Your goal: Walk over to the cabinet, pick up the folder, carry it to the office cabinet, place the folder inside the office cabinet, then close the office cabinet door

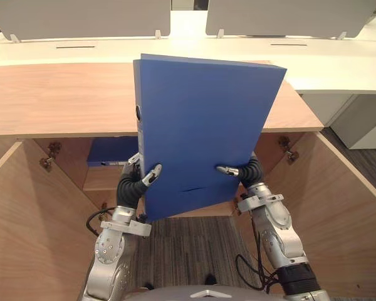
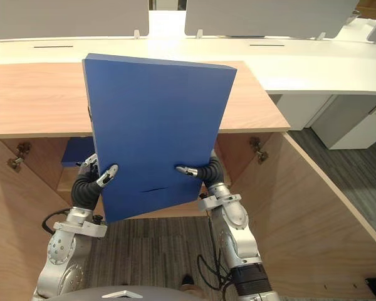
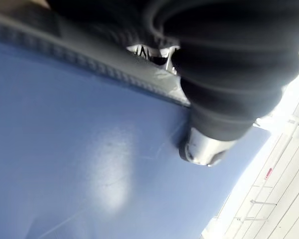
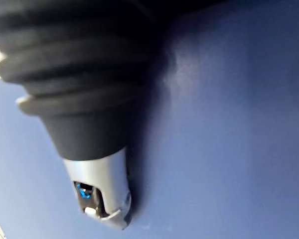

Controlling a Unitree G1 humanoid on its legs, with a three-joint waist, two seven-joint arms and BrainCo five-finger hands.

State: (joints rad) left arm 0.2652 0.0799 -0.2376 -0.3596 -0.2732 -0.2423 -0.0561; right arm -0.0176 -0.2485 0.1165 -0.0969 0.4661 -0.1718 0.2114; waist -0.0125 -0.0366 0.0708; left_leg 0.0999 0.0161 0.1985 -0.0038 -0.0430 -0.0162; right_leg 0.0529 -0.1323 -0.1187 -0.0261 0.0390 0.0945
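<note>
A big blue folder (image 1: 200,125) is held upright in front of me, tilted a little, before the open office cabinet (image 1: 100,179). My left hand (image 1: 133,185) grips its lower left edge with the thumb (image 3: 204,149) pressed on the front cover. My right hand (image 1: 249,170) grips the lower right edge, thumb (image 4: 102,189) likewise on the blue cover (image 4: 229,124). The fingers of both hands are hidden behind the folder. The folder hides most of the cabinet's inside.
The cabinet's two wooden doors stand wide open at left (image 1: 25,219) and right (image 1: 338,213) under a wooden top (image 1: 50,94). Another blue folder (image 1: 109,150) lies on the inner shelf at left. Behind runs a white desk (image 1: 338,63) with grey panels (image 1: 81,15).
</note>
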